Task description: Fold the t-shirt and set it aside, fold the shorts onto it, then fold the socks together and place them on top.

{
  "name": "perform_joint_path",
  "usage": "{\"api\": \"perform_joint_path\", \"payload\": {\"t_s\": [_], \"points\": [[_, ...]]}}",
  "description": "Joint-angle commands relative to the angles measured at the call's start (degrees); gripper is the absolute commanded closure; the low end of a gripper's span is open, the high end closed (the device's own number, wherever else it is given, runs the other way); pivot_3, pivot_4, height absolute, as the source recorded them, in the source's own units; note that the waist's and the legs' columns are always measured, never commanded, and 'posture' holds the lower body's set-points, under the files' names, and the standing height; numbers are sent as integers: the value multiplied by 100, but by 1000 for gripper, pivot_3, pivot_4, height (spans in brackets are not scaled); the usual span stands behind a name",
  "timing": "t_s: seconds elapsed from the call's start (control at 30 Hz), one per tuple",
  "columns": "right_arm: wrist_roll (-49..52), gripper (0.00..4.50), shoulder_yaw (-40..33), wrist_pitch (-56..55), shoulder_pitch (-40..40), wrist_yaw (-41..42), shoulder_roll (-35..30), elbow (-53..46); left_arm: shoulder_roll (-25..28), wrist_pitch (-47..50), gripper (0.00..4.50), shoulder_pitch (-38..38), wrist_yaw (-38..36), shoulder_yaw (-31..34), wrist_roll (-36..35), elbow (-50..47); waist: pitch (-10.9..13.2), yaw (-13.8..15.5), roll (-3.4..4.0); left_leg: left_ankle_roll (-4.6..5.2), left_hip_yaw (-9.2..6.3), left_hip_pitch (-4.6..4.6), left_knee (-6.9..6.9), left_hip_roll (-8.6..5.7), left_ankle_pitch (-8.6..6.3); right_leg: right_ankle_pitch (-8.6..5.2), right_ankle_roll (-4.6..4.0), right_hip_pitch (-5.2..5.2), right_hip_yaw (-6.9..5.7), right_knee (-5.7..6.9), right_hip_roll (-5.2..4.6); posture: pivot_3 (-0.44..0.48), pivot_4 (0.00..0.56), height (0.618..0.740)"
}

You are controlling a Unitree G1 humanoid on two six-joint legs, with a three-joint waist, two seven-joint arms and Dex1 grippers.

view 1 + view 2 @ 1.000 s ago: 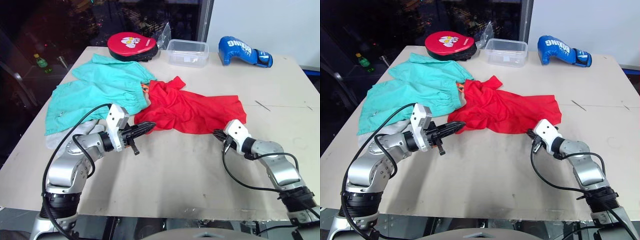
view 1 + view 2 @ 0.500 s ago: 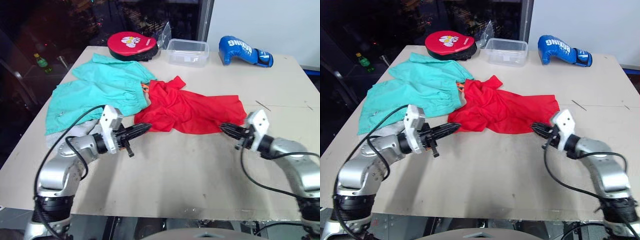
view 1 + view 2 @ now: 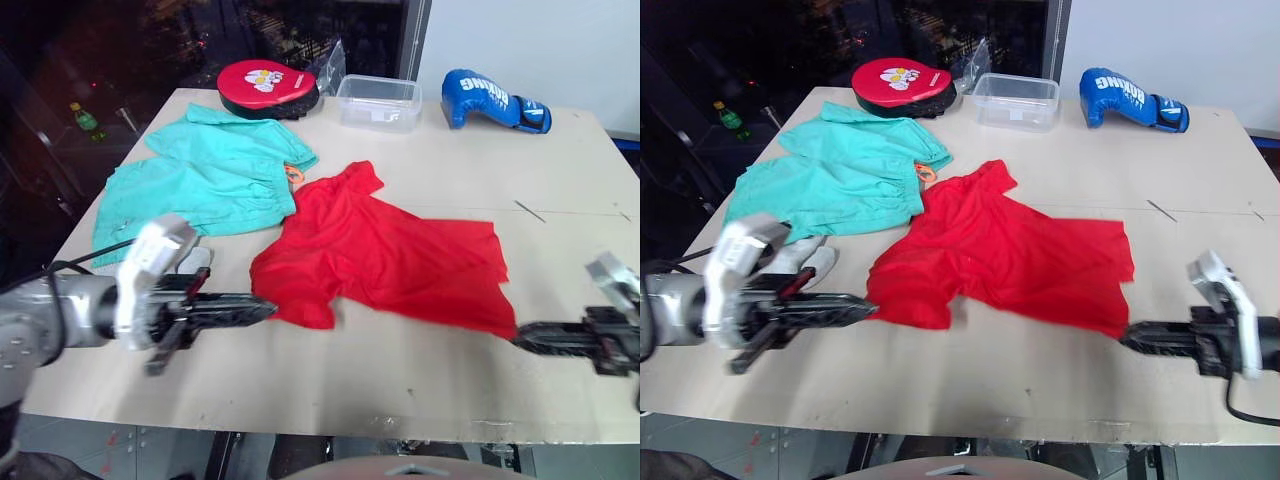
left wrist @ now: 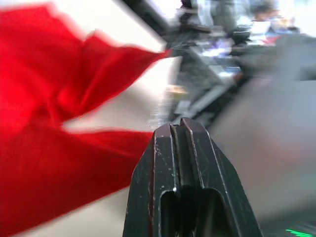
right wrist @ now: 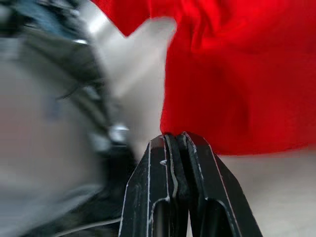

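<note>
- Spreading across most of the frame, the pale surface (image 3: pixel 400 370) carries every garment and both arms reach over its near edge.
- At centre lies the t-shirt (image 3: pixel 385 250), opened out fairly flat, its collar end toward the left and its hem running from far to near at the right end.
- In the upper left lie the shorts (image 3: pixel 200 180), their waistband just beside the shirt's collar end, with a small orange drawstring (image 3: pixel 293 176) showing at that edge.
- Along the top edge sit a round red mitt (image 3: pixel 268 82), a clear plastic box (image 3: pixel 378 101) and a blue boxing glove (image 3: pixel 492 97), well apart from the shirt.
- At lower left, the left pincer (image 3: pixel 262 308) has its fingers pressed together, tips at the shirt's near-left corner; whether cloth is caught between them cannot be told.
- At lower right, the right pincer (image 3: pixel 1132 338) is likewise closed, tips at the shirt's near-right corner; again a hold on the cloth cannot be told.
- Left of centre, the light grey socks (image 3: pixel 805 258) lie between the shorts' near edge and the left arm, partly hidden by it.
</note>
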Motion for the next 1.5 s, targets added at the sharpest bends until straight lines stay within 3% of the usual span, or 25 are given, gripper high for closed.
{"api": "perform_joint_path", "payload": {"t_s": [0.03,0.07,0.17,0.3,0.4,0.5,0.63,0.83,0.97,1.07,1.13,1.2,1.5], "points": [[294,4419,-799,410,-14,509,-284,310,262,133,4500,-445,-164,241,-276,651,3,4,1,0,-1,0,0,-2,0,0,0,0,-2,0,1,0,150,740],[161,4419,-722,269,-236,372,-329,570,253,15,4500,-745,-49,79,-111,917,4,5,-1,0,-3,2,-2,-2,0,0,0,1,-4,-2,2,0,150,740],[-648,4419,439,-672,-2053,-791,-437,1892,-239,-689,4500,-2664,735,-1043,1130,2152,2,3,-4,0,-5,0,-8,-3,0,0,0,4,-6,-13,1,0,150,740],[-2503,4419,2227,-2373,-5141,-1564,63,4096,-1240,-2140,4500,-5156,1250,-2354,3270,4449,57,8,24,4,-24,-3,25,-52,5,32,-42,15,-5,-24,22,0,150,740],[-3859,4419,3042,-4015,-7043,-2065,638,6015,-1998,-3872,4500,-6823,1708,-2737,4621,6626,58,-13,6,10,-30,-42,37,-82,11,46,-12,1,18,-36,37,0,150,740],[-4281,4419,3261,-4658,-7979,-1920,963,7067,-2365,-4857,4500,-7807,1718,-2743,5230,8007,56,-39,4,-16,-18,-124,35,-86,27,73,48,-83,41,-35,44,0,150,740],[-4152,4419,3350,-4362,-7602,-1269,1185,6411,-2438,-5051,4500,-7958,428,-2917,5681,8378,53,-108,8,-18,1,-110,-36,-89,26,85,96,-93,0,-37,30,0,150,740],[-3486,4419,3147,-3278,-5489,-1456,1629,3749,-2288,-4751,4500,-7366,-1087,-3065,5998,7980,53,-142,10,-30,35,-114,-46,-58,32,62,115,-78,-136,-34,2,0,150,740],[-2812,3201,3137,-2434,-4005,-1941,2081,1799,-1994,-4416,4500,-6827,-1780,-3189,6068,7367,53,-158,6,-41,53,-108,-20,-57,39,61,116,-67,-130,-33,-11,0,150,740],[-2263,1648,3123,-1651,-3375,-2758,2693,881,-1824,-4355,4500,-6474,-1814,-3240,6047,6982,55,-160,3,-35,44,-110,56,-46,36,62,113,-66,-118,28,-11,0,150,740],[-2128,1000,3189,-1385,-3119,-3127,2973,558,-1769,-4267,4500,-6332,-1814,-3215,6007,6800,52,-152,-2,-23,19,-101,63,-48,31,66,104,-66,-109,47,-18,0,150,740],[-2022,76,3272,-1162,-2935,-3389,3156,344,-1732,-4168,4500,-6229,-1814,-3181,5975,6634,45,-124,-11,10,8,-98,68,-49,29,71,78,-66,-109,59,-22,0,150,740],[-2265,76,3346,-985,-2950,-4652,4119,934,-1769,-3910,4500,-5976,-1808,-3063,6014,6235,33,-130,-32,-4,9,-111,63,-59,48,79,84,-73,-109,56,-21,0,150,740]]}}
